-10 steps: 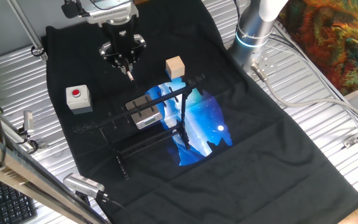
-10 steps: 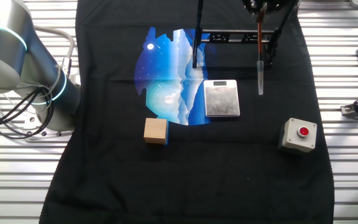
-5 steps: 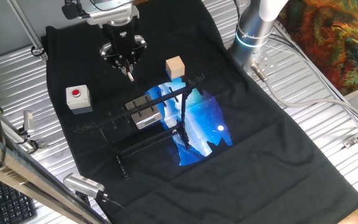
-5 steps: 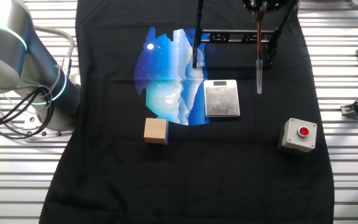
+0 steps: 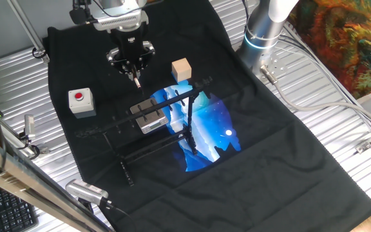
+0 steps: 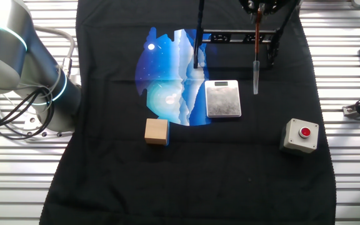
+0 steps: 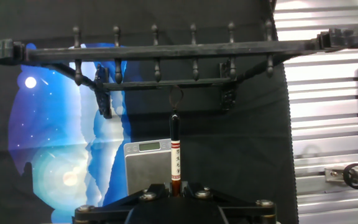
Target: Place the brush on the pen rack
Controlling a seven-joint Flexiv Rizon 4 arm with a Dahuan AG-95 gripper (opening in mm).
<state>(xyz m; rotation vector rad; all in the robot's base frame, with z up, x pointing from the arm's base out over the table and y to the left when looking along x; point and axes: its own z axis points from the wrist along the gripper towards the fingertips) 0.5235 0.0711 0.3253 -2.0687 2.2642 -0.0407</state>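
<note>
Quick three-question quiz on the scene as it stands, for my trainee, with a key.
1. True or false: the brush already hangs on the rack.
2. In the other fixed view, the brush's pale tip appears closest to: A the wooden cube, B the grey block, C the red-button box.
3. Fill in: the gripper is shut on the ____.

Key
1. False: it hangs upright from the gripper, short of the black pegged pen rack.
2. B.
3. brush.

Tool above black cloth, apparently gripping brush, wooden cube beside
</note>
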